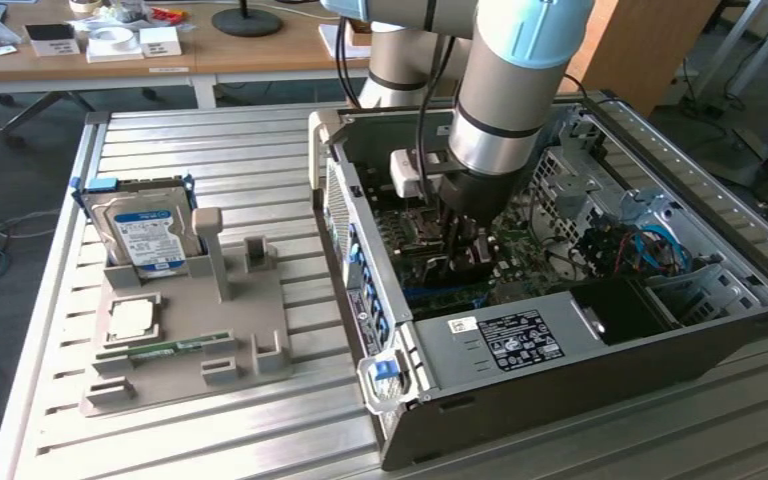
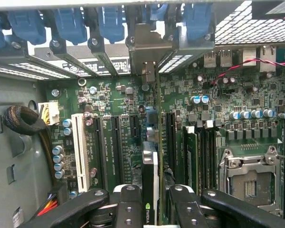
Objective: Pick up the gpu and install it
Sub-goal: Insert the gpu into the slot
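- The arm reaches straight down into the open computer case (image 1: 584, 330), which lies on its side on the slatted metal table (image 1: 224, 160).
- The gripper (image 2: 151, 204) is deep inside, over the green motherboard (image 2: 123, 109); in the exterior view its dark fingers (image 1: 468, 235) sit just above the board's middle.
- From the wrist, the gpu (image 2: 151, 156) stands edge-on between the two black fingers, pinched from both sides (a small logo shows on its near end).
- The card runs away from the gripper toward the case's rear wall, its silver bracket (image 2: 149, 47) up among the blue slot latches (image 2: 109, 21).
- Its lower edge lines up with the expansion slots (image 2: 115, 142); whether it is fully seated, I cannot tell.
- The empty CPU socket (image 2: 251, 175) lies to one side of the card, the white slot (image 2: 78, 147) on the other.
- Outside the case, near the table's edge on the exterior view's left, a grey holder tray (image 1: 191, 340) carries the blue-labelled hard drive (image 1: 144, 235), standing upright, a memory stick (image 1: 164, 350) and a CPU chip (image 1: 133, 320).
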`<state>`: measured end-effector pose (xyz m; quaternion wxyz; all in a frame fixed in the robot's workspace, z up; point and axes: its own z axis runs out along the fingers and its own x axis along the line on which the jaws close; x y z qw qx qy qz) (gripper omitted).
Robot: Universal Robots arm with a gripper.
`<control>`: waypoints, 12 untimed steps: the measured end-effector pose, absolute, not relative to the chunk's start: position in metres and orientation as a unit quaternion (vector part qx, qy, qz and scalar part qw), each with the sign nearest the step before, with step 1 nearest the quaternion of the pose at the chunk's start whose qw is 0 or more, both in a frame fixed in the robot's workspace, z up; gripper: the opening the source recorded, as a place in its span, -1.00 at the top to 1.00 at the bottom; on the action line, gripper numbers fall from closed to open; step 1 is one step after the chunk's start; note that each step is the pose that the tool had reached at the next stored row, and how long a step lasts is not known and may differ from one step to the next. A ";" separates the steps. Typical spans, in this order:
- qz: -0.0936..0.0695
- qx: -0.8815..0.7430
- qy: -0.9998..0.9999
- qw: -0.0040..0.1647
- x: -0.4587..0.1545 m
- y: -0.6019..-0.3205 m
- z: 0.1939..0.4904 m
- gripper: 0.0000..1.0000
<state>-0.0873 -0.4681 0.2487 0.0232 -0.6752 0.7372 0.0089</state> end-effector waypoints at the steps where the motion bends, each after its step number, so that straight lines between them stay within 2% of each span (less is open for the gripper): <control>1: 0.009 -0.675 0.737 0.023 -0.087 -0.468 0.249 0.47; 12: 0.009 -0.676 0.736 0.023 -0.088 -0.468 0.248 0.47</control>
